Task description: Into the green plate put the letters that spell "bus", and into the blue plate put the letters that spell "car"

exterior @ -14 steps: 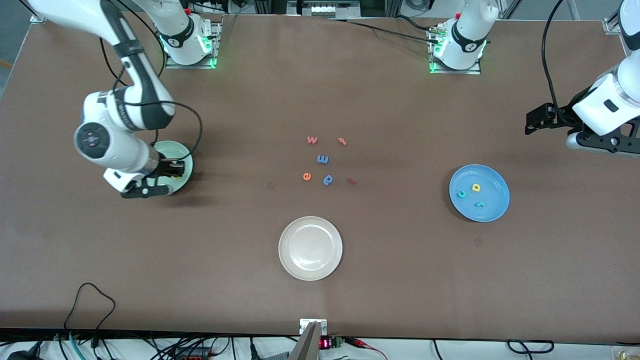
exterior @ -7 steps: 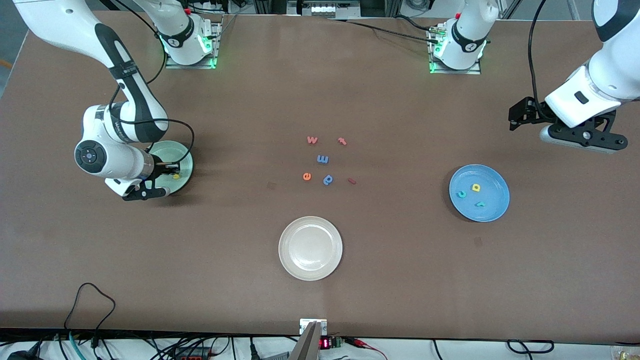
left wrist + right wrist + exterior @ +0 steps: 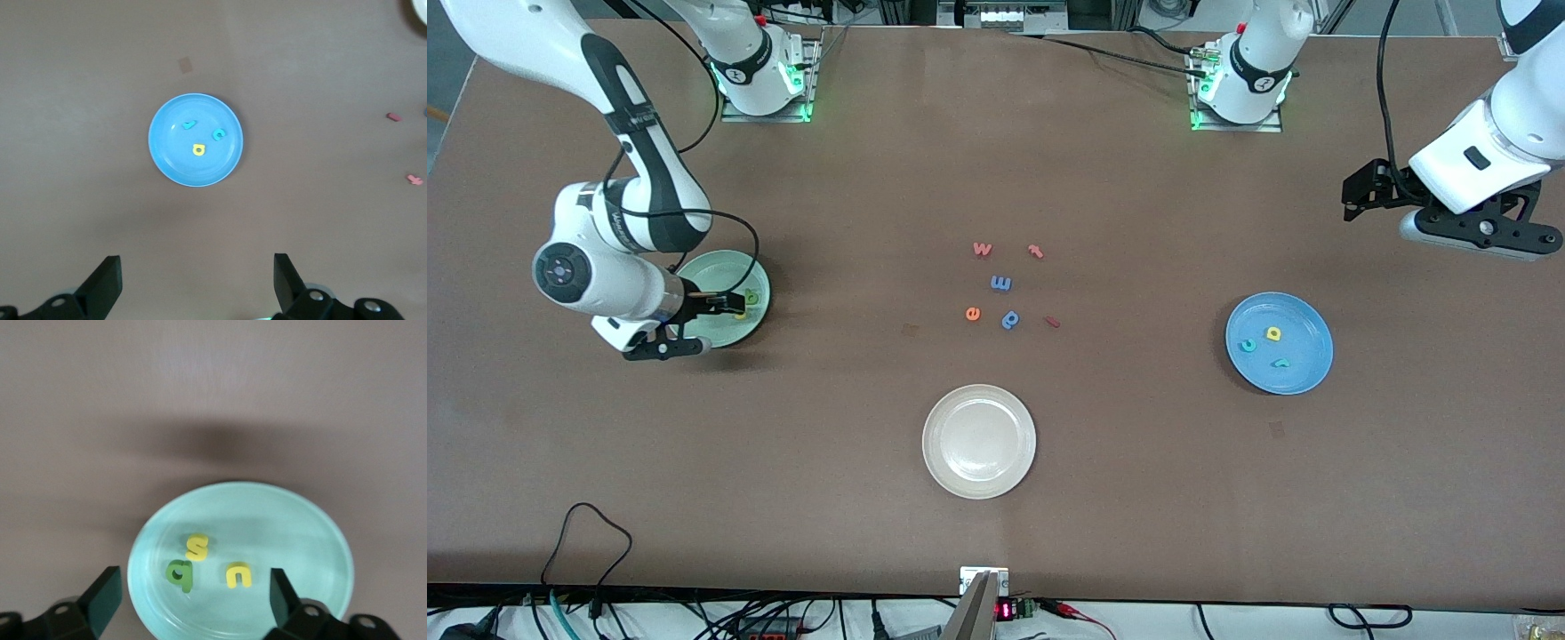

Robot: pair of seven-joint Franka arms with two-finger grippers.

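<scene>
The pale green plate [image 3: 710, 269] lies toward the right arm's end of the table. In it lie the green "b" [image 3: 179, 575], the yellow "s" [image 3: 197, 547] and the yellow "u" [image 3: 238, 575]. My right gripper [image 3: 192, 597] hangs open just above that plate's rim [image 3: 320, 520], its jaws wide and empty; it also shows from the front [image 3: 665, 345]. The blue plate [image 3: 1303, 320] lies toward the left arm's end and holds the teal "c" [image 3: 1248, 345], the yellow "a" [image 3: 1273, 334] and the teal "r" [image 3: 1280, 362]. My left gripper [image 3: 1476, 233] waits open high over bare table.
A cream-white plate [image 3: 979, 442] lies mid-table, nearer the front camera. Farther from it, loose letters lie together: a salmon "w" [image 3: 982, 249], a salmon "t" [image 3: 1035, 251], a blue "m" [image 3: 1001, 283], an orange "e" [image 3: 973, 313], a blue "p" [image 3: 1010, 319] and a small red bar [image 3: 1053, 322].
My right gripper has opened over the green plate, leaving a yellow letter lying in it. The left arm has shifted a little in the air.
</scene>
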